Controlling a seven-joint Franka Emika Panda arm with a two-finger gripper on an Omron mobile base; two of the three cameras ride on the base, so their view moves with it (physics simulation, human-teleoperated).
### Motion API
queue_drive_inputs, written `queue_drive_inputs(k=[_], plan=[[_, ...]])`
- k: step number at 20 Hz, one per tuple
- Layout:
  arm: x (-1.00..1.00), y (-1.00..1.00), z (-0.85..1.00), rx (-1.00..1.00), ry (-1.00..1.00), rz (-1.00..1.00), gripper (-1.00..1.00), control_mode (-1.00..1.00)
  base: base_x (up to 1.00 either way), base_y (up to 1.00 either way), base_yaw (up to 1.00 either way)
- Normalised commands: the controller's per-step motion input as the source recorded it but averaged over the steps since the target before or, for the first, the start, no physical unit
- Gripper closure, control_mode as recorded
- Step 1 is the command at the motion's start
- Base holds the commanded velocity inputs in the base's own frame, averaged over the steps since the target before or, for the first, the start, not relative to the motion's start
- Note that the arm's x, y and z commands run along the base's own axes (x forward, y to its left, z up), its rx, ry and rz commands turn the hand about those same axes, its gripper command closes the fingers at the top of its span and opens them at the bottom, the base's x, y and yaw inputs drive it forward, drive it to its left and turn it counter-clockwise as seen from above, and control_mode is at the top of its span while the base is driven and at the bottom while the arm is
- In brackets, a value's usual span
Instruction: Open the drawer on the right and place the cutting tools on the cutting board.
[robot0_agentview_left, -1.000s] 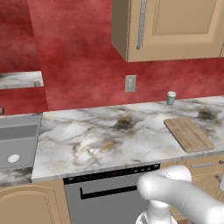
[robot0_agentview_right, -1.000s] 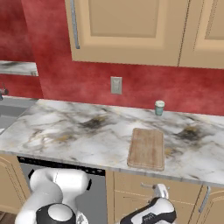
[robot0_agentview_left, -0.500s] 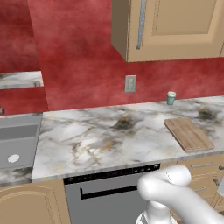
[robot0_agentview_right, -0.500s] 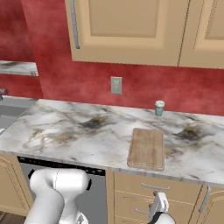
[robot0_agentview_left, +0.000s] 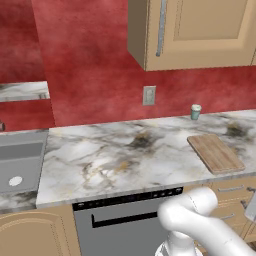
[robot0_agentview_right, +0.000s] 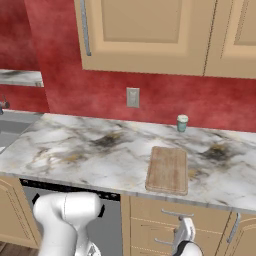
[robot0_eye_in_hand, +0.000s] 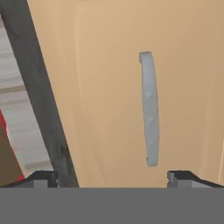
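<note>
Marble counter (robot0_agentview_right: 75, 150) carries the cutting board (robot0_agentview_right: 168, 169) near its front edge, long axis running front to back. Below it, the drawer (robot0_agentview_right: 175, 216) front is closed, its grey handle (robot0_eye_in_hand: 149, 108) running lengthwise across the hand view. Gripper (robot0_eye_in_hand: 113, 177) faces that handle, jaws spread wide, holding nothing, touching nothing. Cutting tools hidden. Only the fingertips (robot0_eye_in_hand: 43, 177) show.

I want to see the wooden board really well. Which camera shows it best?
The right base view: the whole cutting board lies near the middle, seen from above. The left base view shows it smaller and slanted, far right.
</note>
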Motion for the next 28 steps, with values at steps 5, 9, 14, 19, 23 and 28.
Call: queue_drive_inputs(k=[5,9,14,19,23,28], plan=[[0.39,-0.18,-0.08,0.00,-0.03,0.00,-1.00,-1.00,0.00,0.00,0.00],[0.30,-0.15,-0.05,0.00,-0.01,0.00,-1.00,-1.00,0.00,0.00,0.00],[0.23,-0.04,-0.10,0.00,0.00,0.00,-1.00,-1.00,0.00,0.00,0.00],[0.07,0.00,-0.26,0.00,0.00,0.00,-1.00,-1.00,0.00,0.00,0.00],[0.13,0.00,-0.41,0.00,0.00,0.00,-1.00,-1.00,0.00,0.00,0.00],[0.08,0.00,-0.29,0.00,0.00,0.00,-1.00,-1.00,0.00,0.00,0.00]])
